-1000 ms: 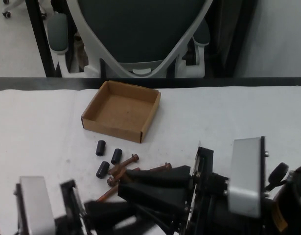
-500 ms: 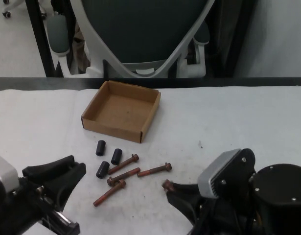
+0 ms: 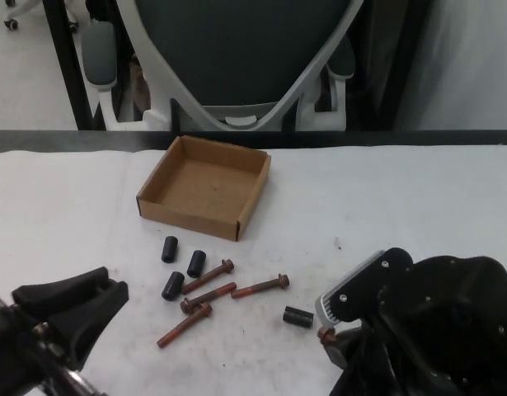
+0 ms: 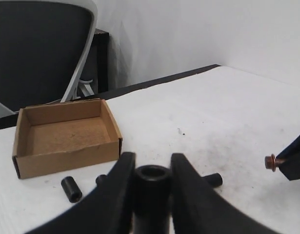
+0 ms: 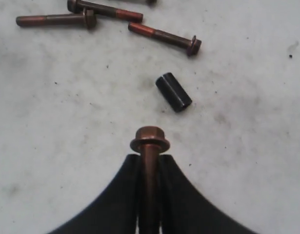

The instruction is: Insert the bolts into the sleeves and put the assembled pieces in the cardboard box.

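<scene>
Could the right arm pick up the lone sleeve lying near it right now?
Probably not: nothing blocks the sleeve, but the right tool is shut on a bolt.

bolt (image 5: 150, 142): coppery metal, dull | sleeve (image 4: 152, 181): matt black, smooth | cardboard box (image 3: 187, 216): rough brown | bench (image 3: 401, 198): white, matt

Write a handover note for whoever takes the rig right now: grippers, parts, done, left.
Left gripper: shut on a sleeve.
Right gripper: shut on a bolt, head out past the fingertips.
Bench: four loose sleeves and four loose bolts, on the arms' side of the box.
Done: nothing joined; box empty.
Left: put the held bolt into the held sleeve, box it, then pair and box the other four.
</scene>
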### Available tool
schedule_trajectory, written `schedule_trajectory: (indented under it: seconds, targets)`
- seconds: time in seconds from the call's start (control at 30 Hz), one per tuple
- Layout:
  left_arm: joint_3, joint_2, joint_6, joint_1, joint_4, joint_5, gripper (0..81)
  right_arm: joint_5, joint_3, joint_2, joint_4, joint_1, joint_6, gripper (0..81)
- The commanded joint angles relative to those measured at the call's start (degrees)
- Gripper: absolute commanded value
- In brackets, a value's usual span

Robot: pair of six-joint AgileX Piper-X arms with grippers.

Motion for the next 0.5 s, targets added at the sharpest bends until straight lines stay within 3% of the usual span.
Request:
schedule_trajectory:
  seconds: [0.0,0.07,0.13,0.23,0.3,0.33,0.37,0.47]
  targets:
    - [-0.51,-11.41,0.75,0.17,11.27,-0.8,0.8,0.7,-0.81,-0.29,4.06,-1.43,0.57,0.2]
    - [-0.51,-16.73,0.75,0.17,16.08,-0.8,0.8,-0.88,-0.81,-0.29,5.8,-2.93,0.62,0.9]
    - [-0.51,-20.28,0.75,0.17,19.26,-0.8,0.8,-4.71,-0.81,-0.29,7.01,-4.29,0.37,8.4]
    - [-0.51,-23.06,0.75,0.17,21.49,-0.8,0.8,-9.31,-0.81,-0.29,8.4,-5.57,0.38,31.1]
    - [-0.51,-23.1,0.75,0.17,21.47,-0.34,0.8,-9.65,-0.81,-0.29,9.16,-5.85,0.38,50.5]
    - [-0.51,-23.1,0.75,0.17,21.47,-0.34,0.8,-9.54,-0.81,-0.29,9.35,-5.82,0.38,55.7]
    - [-0.51,-23.1,0.75,0.17,21.47,-0.34,0.8,-9.57,-0.81,-0.29,9.71,-5.94,0.38,57.9]
    - [-0.51,-23.1,0.75,0.17,21.47,0.39,0.8,-9.57,-0.81,-0.29,10.27,-6.06,1.25,50.8]
